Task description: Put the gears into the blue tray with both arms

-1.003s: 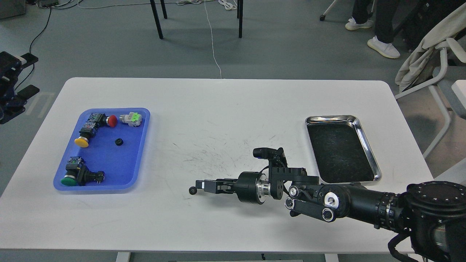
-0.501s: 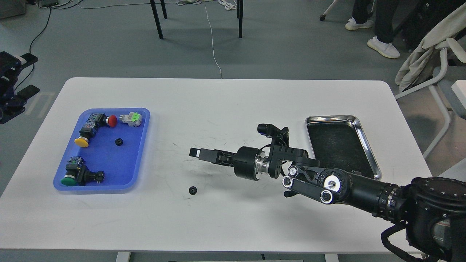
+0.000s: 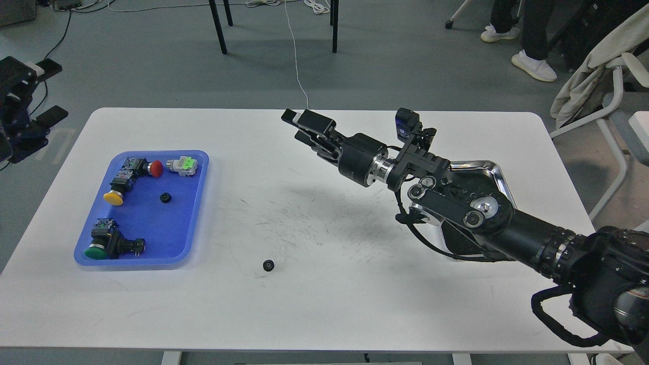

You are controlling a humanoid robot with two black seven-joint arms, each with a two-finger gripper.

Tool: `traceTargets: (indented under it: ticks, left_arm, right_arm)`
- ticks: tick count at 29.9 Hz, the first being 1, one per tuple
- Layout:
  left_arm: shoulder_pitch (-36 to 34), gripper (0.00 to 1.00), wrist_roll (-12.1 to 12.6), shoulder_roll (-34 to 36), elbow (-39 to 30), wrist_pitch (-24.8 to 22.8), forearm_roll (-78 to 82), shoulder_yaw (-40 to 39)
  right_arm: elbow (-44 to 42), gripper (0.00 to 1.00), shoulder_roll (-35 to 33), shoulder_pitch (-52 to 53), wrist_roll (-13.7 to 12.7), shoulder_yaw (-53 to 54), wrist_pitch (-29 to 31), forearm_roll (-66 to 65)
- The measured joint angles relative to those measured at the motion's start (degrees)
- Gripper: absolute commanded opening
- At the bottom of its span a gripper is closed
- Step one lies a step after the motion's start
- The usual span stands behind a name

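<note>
One gear (image 3: 268,264) lies alone on the white table near its front edge. A second gear (image 3: 165,197) rests inside the blue tray (image 3: 195,213) at the table's left. My right gripper (image 3: 293,125) is raised high over the table's far middle, open and holding nothing, well away from the loose gear. My left gripper (image 3: 44,91) hovers off the table's left edge, beyond the tray, with its two fingers spread apart.
The blue tray also holds push-buttons with red (image 3: 155,168), yellow (image 3: 113,197) and green (image 3: 96,252) caps and a small green-and-white part (image 3: 183,165). A steel tray (image 3: 494,170) sits at the right, partly hidden by my right arm. Chair legs and a cable stand beyond the table.
My right gripper was level with the loose gear at the table, then lifted up and back, leaving the gear where it lay. The left gripper shifted slightly upward.
</note>
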Motion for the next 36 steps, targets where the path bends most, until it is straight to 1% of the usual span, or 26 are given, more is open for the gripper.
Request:
traceTargets:
  ticks: [3,6,14,19,26,27,28,29,33,36]
  left_arm:
    - [0.34,0.99,0.0,0.09,-3.98,2.41,5.97,0.84]
    - [0.43,0.99,0.0,0.48,-7.73,4.55,11.14,2.51]
    - [1.53,0.99,0.0,-1.13,-13.01,7.57,23.73,7.24]
    - [2.44,0.99,0.0,-4.15,-13.92,9.59,30.9,9.57]
    - [3.76,0.99,0.0,-11.16,-13.93,14.24,39.16,14.89]
    - [3.81,0.99,0.0,-12.37,-13.9,14.49,39.82,15.71]
    - [3.85,0.99,0.0,-13.47,-13.81,14.74,40.35,16.42]
    - [3.85,0.99,0.0,-14.31,-13.74,15.03,40.78,16.91]
    - [3.74,0.99,0.0,-17.88,-12.6,16.23,44.21,19.14]
    - [3.56,0.99,0.0,-20.77,-9.68,17.24,46.2,20.08]
  right_arm:
    - [-0.01,0.71,-1.91,0.0,0.0,1.54,-0.05,0.74]
    - [-0.15,0.74,-3.47,-0.01,-0.03,2.8,-0.05,2.65]
    - [-1.78,0.74,-6.39,-0.01,-0.42,4.36,-0.66,8.44]
    - [-1.85,0.75,-8.12,-0.08,-0.48,5.41,-1.0,10.32]
    - [-2.38,0.76,-9.95,-0.16,-0.73,6.63,-2.77,13.8]
    - [-2.93,0.8,-10.04,-0.16,-0.83,6.7,-3.03,14.89]
    - [-3.62,0.88,-10.09,-0.16,-1.04,6.78,-3.28,16.24]
    - [-4.33,0.93,-10.13,-0.15,-1.39,6.9,-3.53,17.78]
    - [-7.97,0.94,-10.38,-0.34,-4.29,7.13,-4.65,28.47]
    - [-8.92,0.94,-10.66,-1.16,-6.38,6.8,-4.77,34.14]
